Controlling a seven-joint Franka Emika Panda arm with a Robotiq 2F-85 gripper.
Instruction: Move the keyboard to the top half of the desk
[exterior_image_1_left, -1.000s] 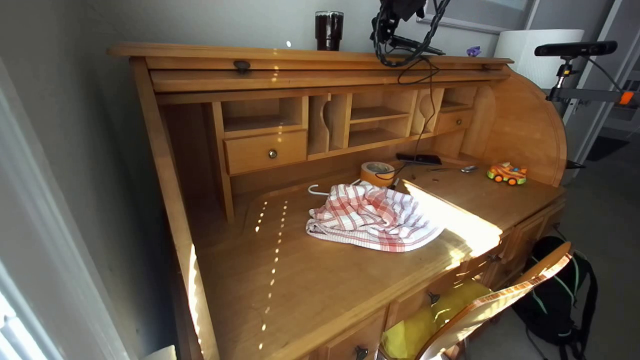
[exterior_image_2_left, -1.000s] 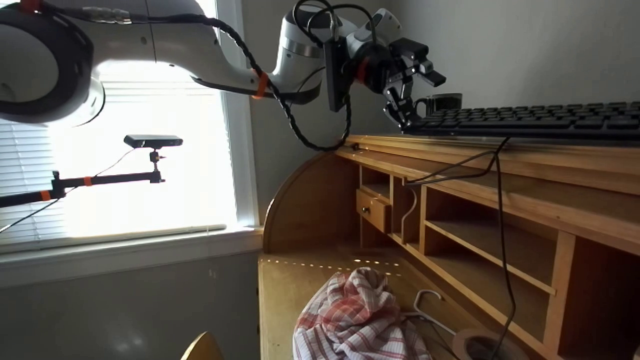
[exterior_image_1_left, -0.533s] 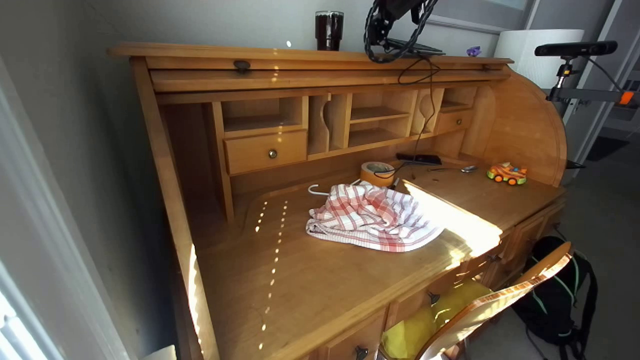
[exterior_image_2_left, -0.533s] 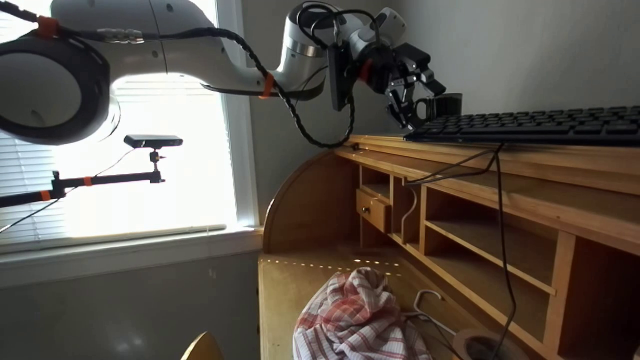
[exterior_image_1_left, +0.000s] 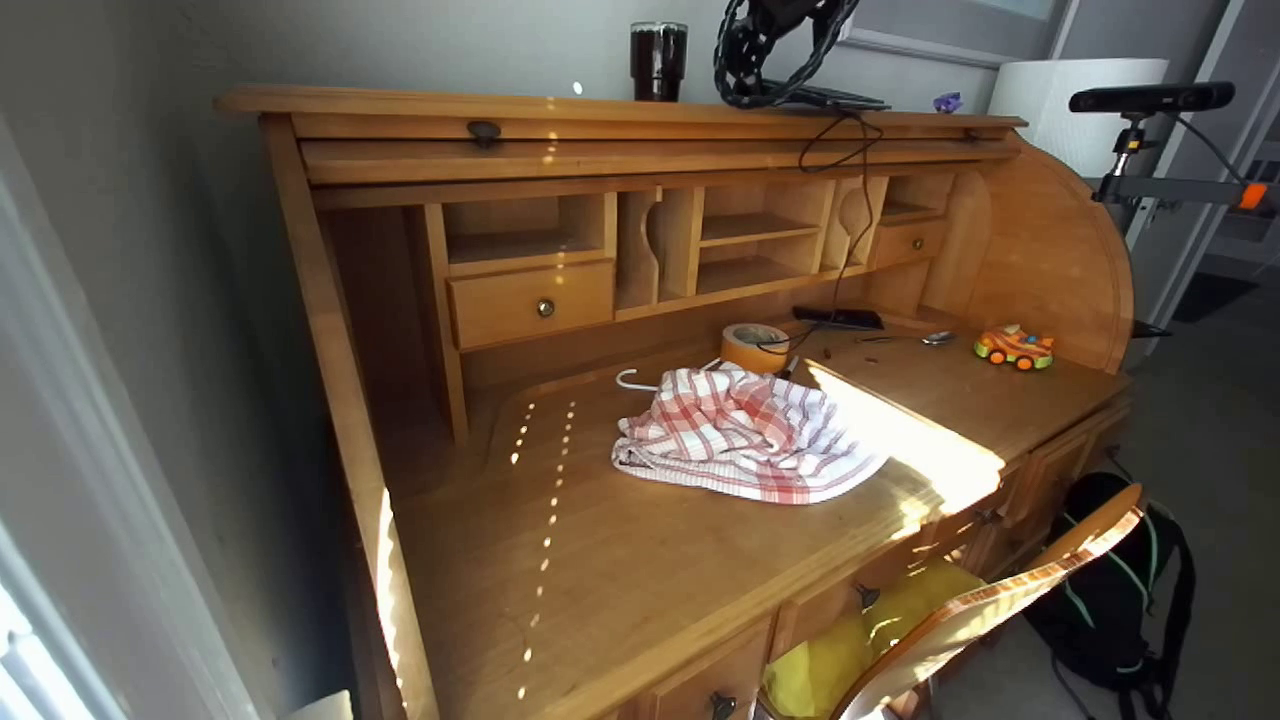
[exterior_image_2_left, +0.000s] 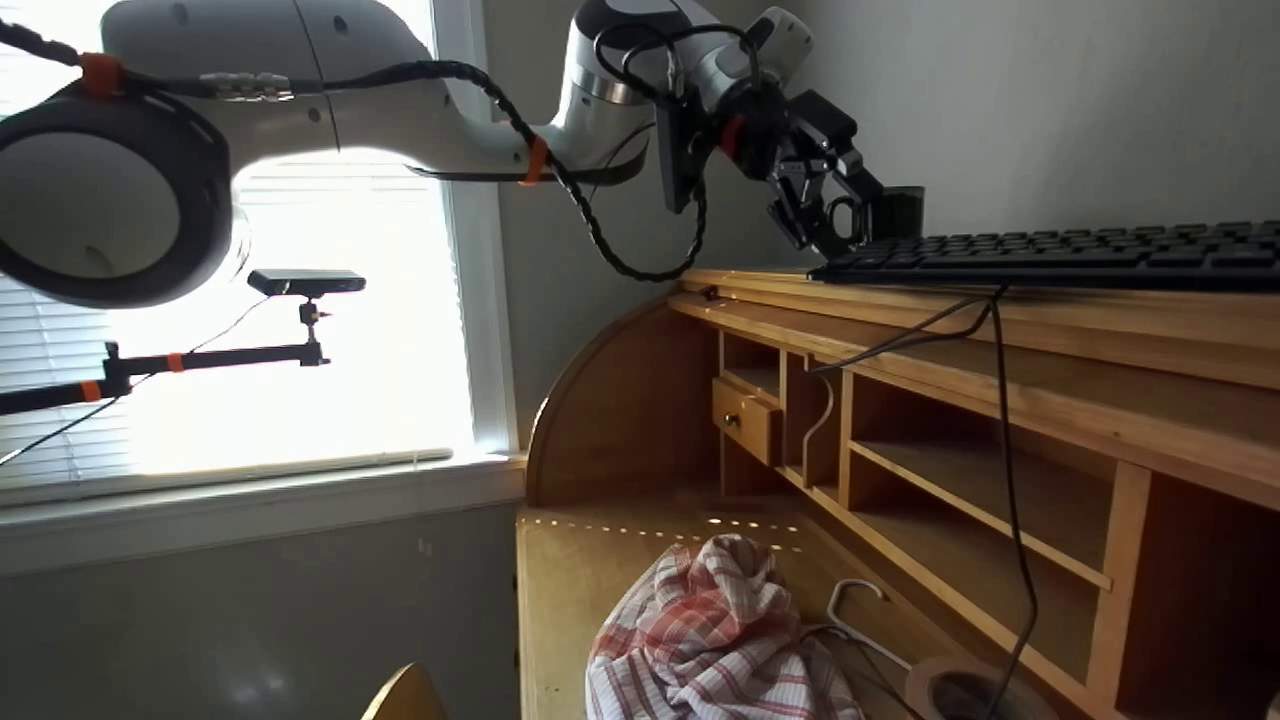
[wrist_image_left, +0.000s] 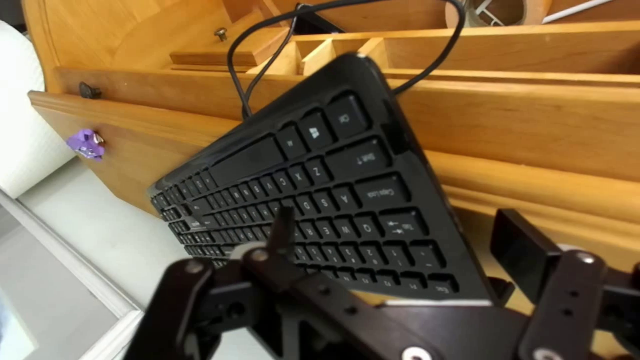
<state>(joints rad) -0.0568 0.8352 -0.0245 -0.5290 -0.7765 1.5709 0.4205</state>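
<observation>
Fingers spread wide, gripping nothing. Just past them, keyboard appears to rest askew on the worktop, up at its top, corner overhanging. Move looks done; likely only retreat or straightening left.

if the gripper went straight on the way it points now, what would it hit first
Probably the keyboard: in the wrist view its near end lies straight ahead of the open gripper. Depth is unclear, so one finger might reach the desk first.

Window glaring, blown out; harsh sunlight patch on desk; wall below window dim
</observation>
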